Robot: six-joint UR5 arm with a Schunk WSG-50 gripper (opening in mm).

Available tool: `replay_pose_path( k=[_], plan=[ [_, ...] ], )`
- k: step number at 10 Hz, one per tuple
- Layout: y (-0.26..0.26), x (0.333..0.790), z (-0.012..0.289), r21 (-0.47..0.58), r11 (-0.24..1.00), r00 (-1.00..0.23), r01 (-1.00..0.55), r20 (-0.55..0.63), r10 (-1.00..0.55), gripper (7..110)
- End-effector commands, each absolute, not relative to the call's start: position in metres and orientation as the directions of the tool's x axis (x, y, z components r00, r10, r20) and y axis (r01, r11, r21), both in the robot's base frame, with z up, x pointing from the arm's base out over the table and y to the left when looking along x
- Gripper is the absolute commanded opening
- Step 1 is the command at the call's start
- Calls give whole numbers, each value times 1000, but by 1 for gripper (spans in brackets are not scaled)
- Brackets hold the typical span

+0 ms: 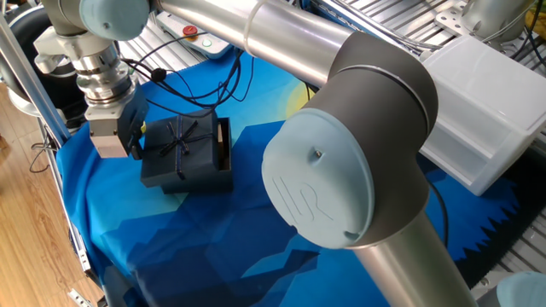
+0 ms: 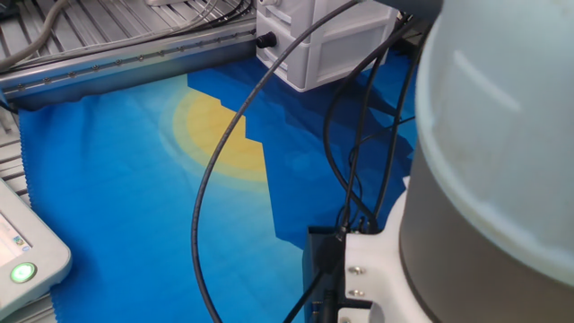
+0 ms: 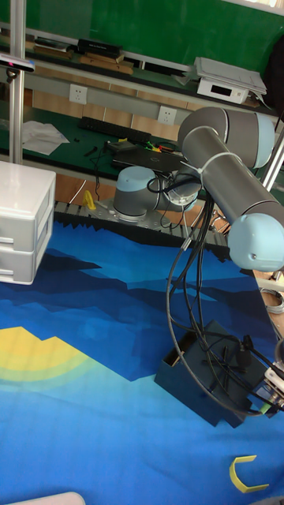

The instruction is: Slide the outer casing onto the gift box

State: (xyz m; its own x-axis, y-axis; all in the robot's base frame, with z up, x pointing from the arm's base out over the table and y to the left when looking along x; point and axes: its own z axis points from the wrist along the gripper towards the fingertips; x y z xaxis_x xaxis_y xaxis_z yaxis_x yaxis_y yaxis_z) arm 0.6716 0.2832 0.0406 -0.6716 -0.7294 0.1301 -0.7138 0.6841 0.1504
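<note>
The outer casing, dark navy with a thin ribbon cross and bow, lies on the gift box and covers most of it. The gift box's dark wall shows below the casing and at its right end, with a narrow tan strip inside. My gripper stands against the casing's left end, its dark fingers touching that edge. The jaws are nearly closed. In the tall fixed view the casing sits low right, with the gripper at its right side. The other fixed view is mostly blocked by the arm.
A large white drawer unit stands at the right, also visible at the left. A small yellow hook lies on the cloth near the casing. Black cables hang over the cloth. A button box with a green light sits at the table's edge.
</note>
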Motion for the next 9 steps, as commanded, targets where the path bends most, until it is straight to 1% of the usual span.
replay_pose_path(
  k=[1, 4, 9],
  plan=[
    [279, 670, 42, 148, 689, -674, -709, 143, -725, 7],
    [273, 663, 43, 154, 690, -666, -708, 179, -724, 7],
    [275, 659, 47, 168, 689, -664, -705, 186, -724, 7]
  ],
)
